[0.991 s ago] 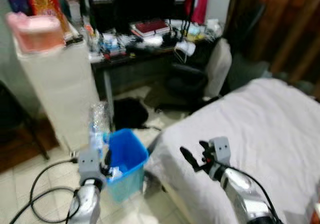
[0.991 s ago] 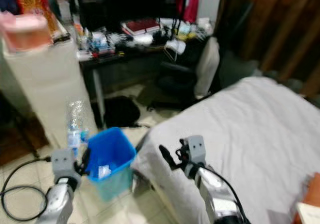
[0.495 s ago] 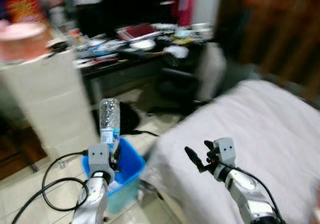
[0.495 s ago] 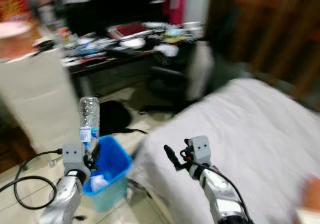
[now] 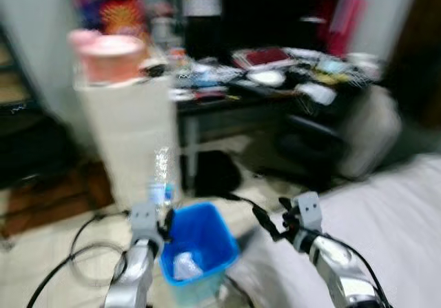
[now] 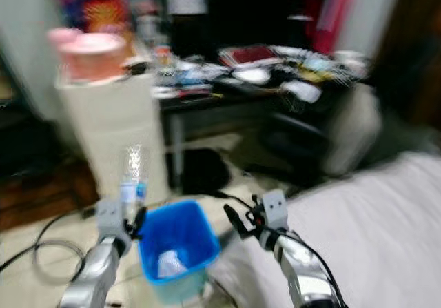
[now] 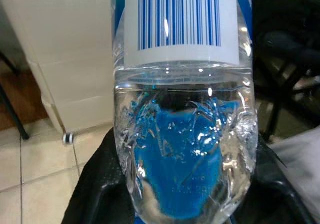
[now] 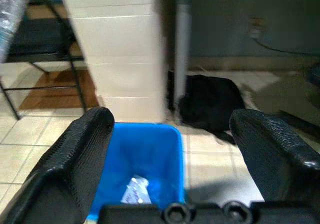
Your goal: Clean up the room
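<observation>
camera panned left | bottle (image 5: 162, 177) lower beside bin (image 5: 196, 235)

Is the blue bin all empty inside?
No, a crumpled piece of clear trash lies at the bottom of the blue bin.

My left gripper (image 5: 160, 220) is raised and clamped (fingers upright); my right gripper (image 5: 270, 222) is forward with fingers spread.

- Clear bottle (image 7: 185, 134), white barcode label with blue edges
- Bright blue bin (image 5: 198, 242)
- White drawer unit (image 5: 131, 136)
- Pale grey bed (image 5: 386, 232)
- Black fingers (image 8: 75, 159)
</observation>
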You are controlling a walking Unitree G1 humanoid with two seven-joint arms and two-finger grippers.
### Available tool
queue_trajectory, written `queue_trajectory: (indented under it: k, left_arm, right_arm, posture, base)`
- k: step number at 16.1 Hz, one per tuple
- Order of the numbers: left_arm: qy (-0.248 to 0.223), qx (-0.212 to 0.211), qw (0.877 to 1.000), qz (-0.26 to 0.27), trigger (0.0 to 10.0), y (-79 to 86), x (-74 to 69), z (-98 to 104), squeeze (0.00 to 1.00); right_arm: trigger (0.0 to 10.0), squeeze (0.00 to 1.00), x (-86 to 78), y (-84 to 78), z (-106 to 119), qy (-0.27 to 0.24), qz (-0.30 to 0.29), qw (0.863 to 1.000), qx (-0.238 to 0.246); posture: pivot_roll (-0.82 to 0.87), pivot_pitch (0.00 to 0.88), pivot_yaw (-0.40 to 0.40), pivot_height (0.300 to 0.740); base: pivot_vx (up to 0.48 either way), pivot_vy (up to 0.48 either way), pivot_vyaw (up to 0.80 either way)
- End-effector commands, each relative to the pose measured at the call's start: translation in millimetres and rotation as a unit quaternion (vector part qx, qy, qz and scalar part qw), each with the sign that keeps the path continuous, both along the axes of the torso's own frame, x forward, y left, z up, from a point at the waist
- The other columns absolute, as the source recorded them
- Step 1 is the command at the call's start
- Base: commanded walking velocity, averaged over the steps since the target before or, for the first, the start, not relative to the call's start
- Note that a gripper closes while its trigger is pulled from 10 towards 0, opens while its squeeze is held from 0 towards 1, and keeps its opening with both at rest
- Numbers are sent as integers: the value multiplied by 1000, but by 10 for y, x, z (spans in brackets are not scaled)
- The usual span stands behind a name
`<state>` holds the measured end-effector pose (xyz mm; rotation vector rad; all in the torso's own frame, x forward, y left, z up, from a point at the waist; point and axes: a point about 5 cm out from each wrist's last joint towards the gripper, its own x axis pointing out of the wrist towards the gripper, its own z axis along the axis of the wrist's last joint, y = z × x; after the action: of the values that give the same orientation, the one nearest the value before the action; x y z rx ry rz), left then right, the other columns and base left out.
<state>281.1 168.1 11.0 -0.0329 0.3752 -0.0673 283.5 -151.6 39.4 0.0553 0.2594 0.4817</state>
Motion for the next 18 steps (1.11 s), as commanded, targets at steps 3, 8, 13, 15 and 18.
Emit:
queue_trajectory:
  k: [3, 8, 13, 15, 18]
  left_arm:
    - [61, 57, 996, 23, 10000, 229, 82, -104, 0]
    - [49, 85, 995, 31, 10000, 350, 378, 140, 0]
    - [51, 147, 988, -21, 10000, 283, 416, 159, 0]
    - [64, 166, 984, 0, 10000, 437, 395, 159, 0]
    - [71, 205, 976, 33, 10000, 667, 368, 193, 1000]
  right_arm:
    - [10000, 0, -55, 9, 27, -3, 32, 999, -15]
    - [10000, 0, -499, -272, 11, 28, 60, 996, -58]
    - [10000, 0, -1461, -616, 355, 67, 37, 994, -74]
    - [10000, 0, -1786, -571, 458, 105, 67, 989, -83]
    - [10000, 0, -1935, -583, 549, 130, 58, 986, -84]
  posture:
    - [21, 46, -75, 740]
    - [-165, 175, -102, 740]
    - [-376, 418, -188, 740]
    - [-397, 474, -211, 740]
    - [-430, 515, -222, 740]
  base:
    - [0, 0, 0]
    - [0, 0, 0]
    - [0, 0, 0]
    - [0, 0, 0]
    - [0, 0, 0]
